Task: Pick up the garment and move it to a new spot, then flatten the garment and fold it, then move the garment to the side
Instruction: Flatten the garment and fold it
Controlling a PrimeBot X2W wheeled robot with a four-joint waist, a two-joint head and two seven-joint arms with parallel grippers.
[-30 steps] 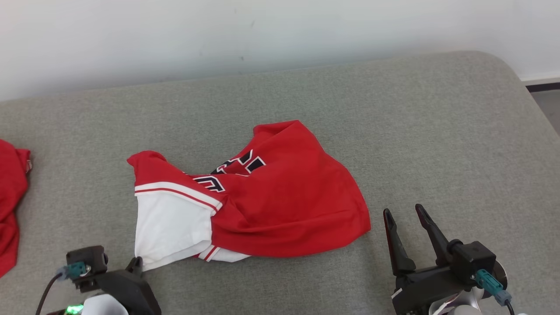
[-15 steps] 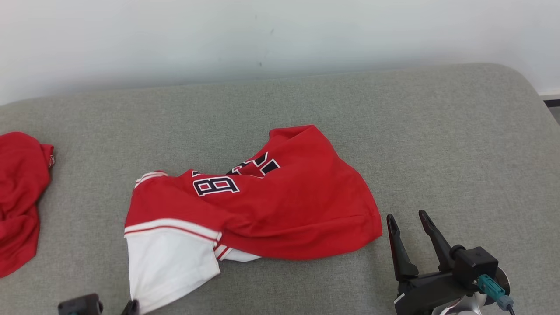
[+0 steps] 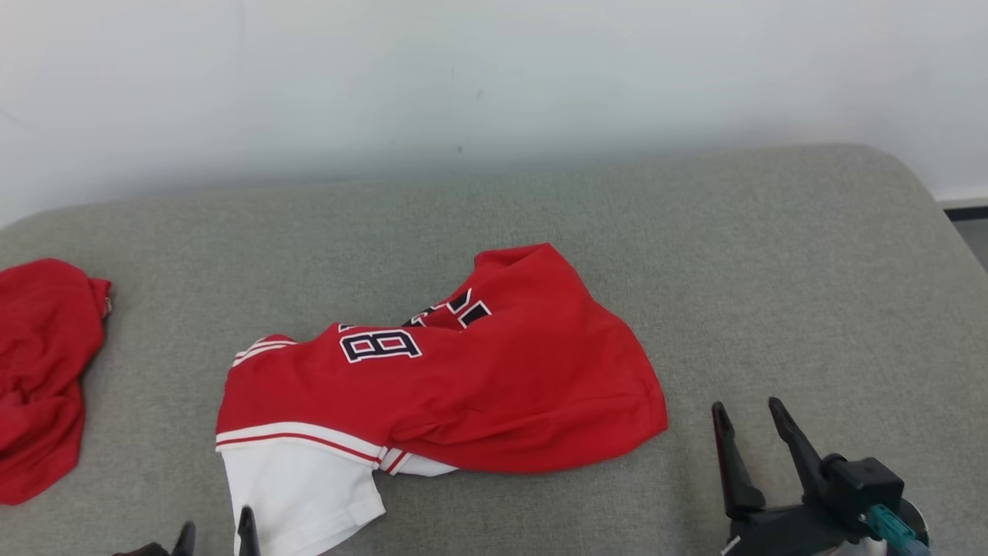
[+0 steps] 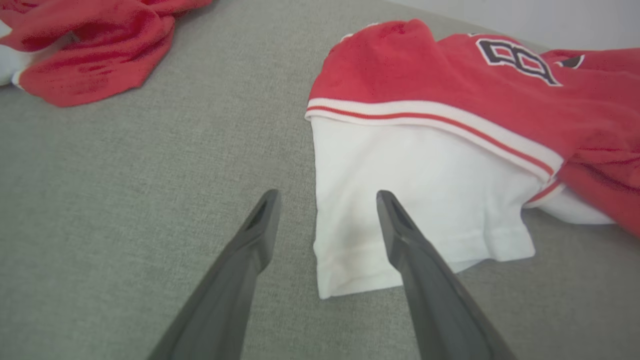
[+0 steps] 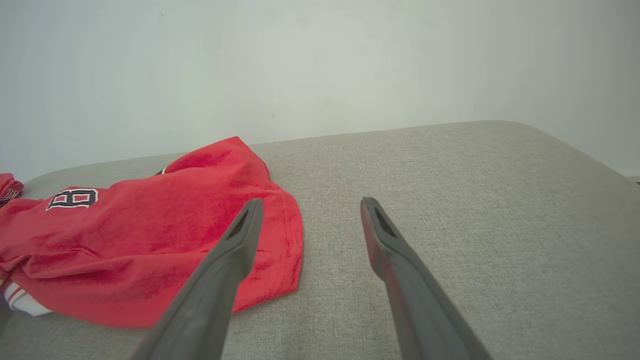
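The garment (image 3: pixel 502 386) is a red jersey with black-and-white lettering and a white sleeve, lying crumpled on the grey upholstered surface (image 3: pixel 772 270). My left gripper (image 3: pixel 216 533) is at the bottom edge, open, its fingertips on either side of the sleeve's near left corner. The left wrist view shows the left gripper (image 4: pixel 327 195) with jaws wide apart over the sleeve's edge, gripping nothing; the garment (image 4: pixel 450 65) stretches away to the right. My right gripper (image 3: pixel 749 421) stands open just right of the garment's red hem. In the right wrist view the right gripper (image 5: pixel 312 201) holds nothing beside the garment (image 5: pixel 150 240).
A second red garment (image 3: pixel 42 371) lies bunched at the far left, also seen as the red heap (image 4: pixel 95 45). A pale wall (image 3: pixel 494 77) runs behind the surface. The surface's rounded right edge (image 3: pixel 942 232) drops to the floor.
My left gripper pulled the white sleeve toward the near edge, then opened and let it go. The head camera has tilted, shifting the whole scene downward. The right gripper stays open.
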